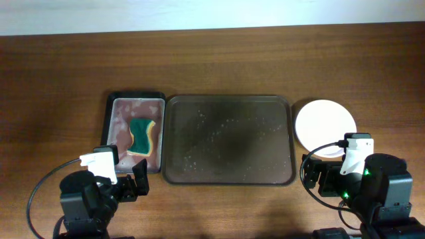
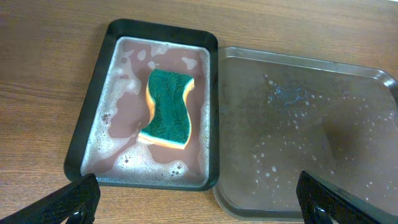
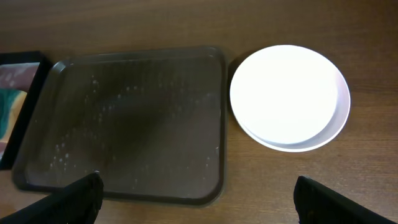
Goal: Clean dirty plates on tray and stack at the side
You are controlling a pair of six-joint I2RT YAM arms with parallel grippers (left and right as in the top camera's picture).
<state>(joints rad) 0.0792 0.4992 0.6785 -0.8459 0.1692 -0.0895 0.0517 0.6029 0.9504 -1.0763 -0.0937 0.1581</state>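
Left gripper [image 2: 199,208] and right gripper [image 3: 202,202] both sit empty with fingers wide apart. Looks done: clean plates [image 1: 325,126] stacked at 3 o'clock of the wet tray [image 1: 229,139], sponge [image 1: 141,135] parked at 9.

Three stations in a row on the table [image 1: 212,60].
Centre: tray [image 1: 229,139]. Just beside its left edge: small tray [image 1: 110,126], with a sponge [image 1: 140,135] lying in it. Right of the tray, near but apart: plates [image 1: 325,124], stacked (rims slightly offset).
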